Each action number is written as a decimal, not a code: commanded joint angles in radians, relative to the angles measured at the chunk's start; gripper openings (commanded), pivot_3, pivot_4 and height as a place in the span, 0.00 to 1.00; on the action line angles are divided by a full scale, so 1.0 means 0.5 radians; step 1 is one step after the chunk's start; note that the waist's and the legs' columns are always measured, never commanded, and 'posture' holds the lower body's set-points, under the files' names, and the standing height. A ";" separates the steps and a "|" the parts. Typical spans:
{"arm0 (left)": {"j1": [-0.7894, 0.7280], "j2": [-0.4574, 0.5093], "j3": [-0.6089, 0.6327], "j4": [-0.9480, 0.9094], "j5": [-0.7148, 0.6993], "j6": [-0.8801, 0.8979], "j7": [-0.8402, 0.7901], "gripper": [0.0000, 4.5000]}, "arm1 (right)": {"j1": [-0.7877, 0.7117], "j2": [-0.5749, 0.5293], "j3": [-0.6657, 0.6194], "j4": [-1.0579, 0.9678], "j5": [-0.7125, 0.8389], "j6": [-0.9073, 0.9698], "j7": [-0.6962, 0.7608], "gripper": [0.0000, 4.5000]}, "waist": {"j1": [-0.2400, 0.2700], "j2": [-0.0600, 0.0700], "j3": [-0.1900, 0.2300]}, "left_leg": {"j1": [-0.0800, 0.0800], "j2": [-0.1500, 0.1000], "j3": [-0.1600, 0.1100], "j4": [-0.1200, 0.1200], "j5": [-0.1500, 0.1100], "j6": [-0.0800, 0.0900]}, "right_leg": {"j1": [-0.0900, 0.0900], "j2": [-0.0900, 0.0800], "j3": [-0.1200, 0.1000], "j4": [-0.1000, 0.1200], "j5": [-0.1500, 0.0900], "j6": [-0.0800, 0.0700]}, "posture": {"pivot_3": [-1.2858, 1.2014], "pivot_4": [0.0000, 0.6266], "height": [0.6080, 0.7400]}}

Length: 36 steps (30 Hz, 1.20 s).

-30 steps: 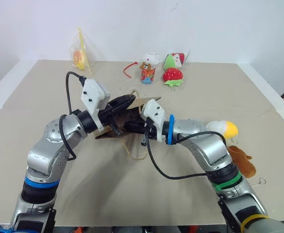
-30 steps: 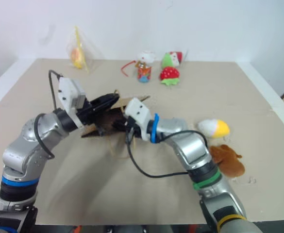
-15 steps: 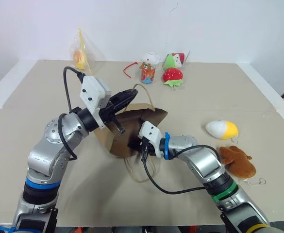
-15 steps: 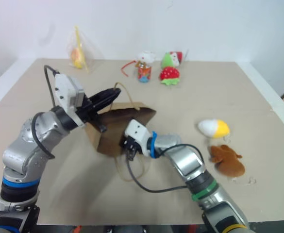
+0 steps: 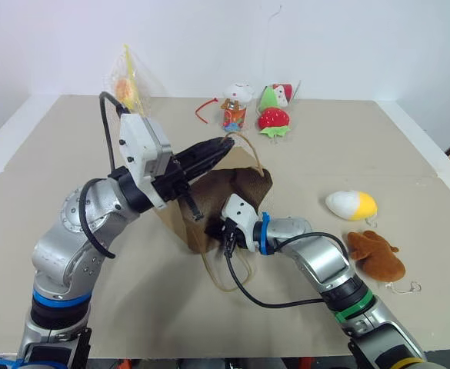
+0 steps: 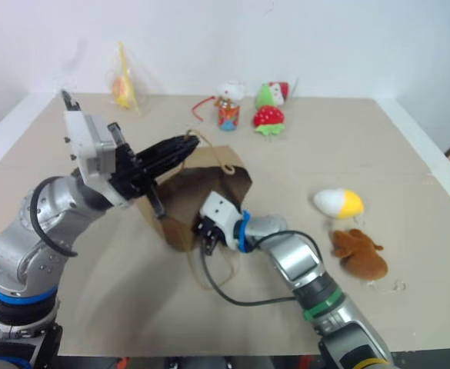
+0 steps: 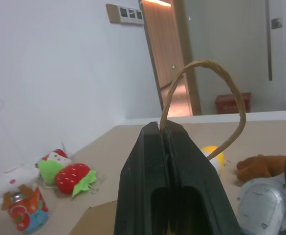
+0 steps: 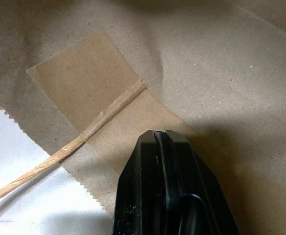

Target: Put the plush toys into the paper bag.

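Mid-surface [image 5: 71, 154], the brown kraft paper bag [image 5: 232, 192] stands partly raised, mouth toward the robot's right. Left pincer [image 5: 223, 144] is clamped together on one tan cord handle [image 7: 221, 93], which loops up and over past its black tips; this pincer sits at the bag's upper edge. Right pincer [image 5: 218, 230], fingers together, is pressed low against the bag's near edge; its wrist view shows kraft paper, a paper patch [image 8: 84, 83] and the other cord [image 8: 45, 161] running out from under that patch, but whether paper is pinched between the fingers cannot be told. That second handle lies slack on the surface just in front of the bag.

White-and-yellow egg-shaped plush [image 5: 351, 205] lies on the surface well right of the bag; brown fuzzy plush [image 5: 376, 256] lies near it, closer to the robot. Both are outside the bag.

Far edge: red strawberry plush [image 5: 274, 119], white-capped figure [image 5: 236, 107], a clear packet with something orange inside [image 5: 128, 84].
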 commanded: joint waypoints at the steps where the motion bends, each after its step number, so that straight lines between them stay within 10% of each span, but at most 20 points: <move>1: -0.095 -0.007 0.057 -0.094 0.008 -0.102 0.043 0.00 | -0.020 -0.011 -0.044 -0.030 -0.022 -0.030 0.016 0.00 | 0.000 0.000 0.000 | 0.000 0.000 0.000 0.000 0.000 0.000 | 0.000 0.000 0.000 0.000 0.000 0.000 | 0.52 0.24 1.00; 36: 0.244 0.038 -0.079 0.044 0.284 -0.349 -0.051 0.00 | 0.055 -0.230 -0.317 -0.432 0.184 0.059 0.300 0.00 | 0.001 -0.001 0.000 | 0.001 0.001 0.000 -0.002 0.001 -0.002 | 0.000 -0.002 0.000 0.000 -0.001 -0.001 | 0.52 0.24 1.00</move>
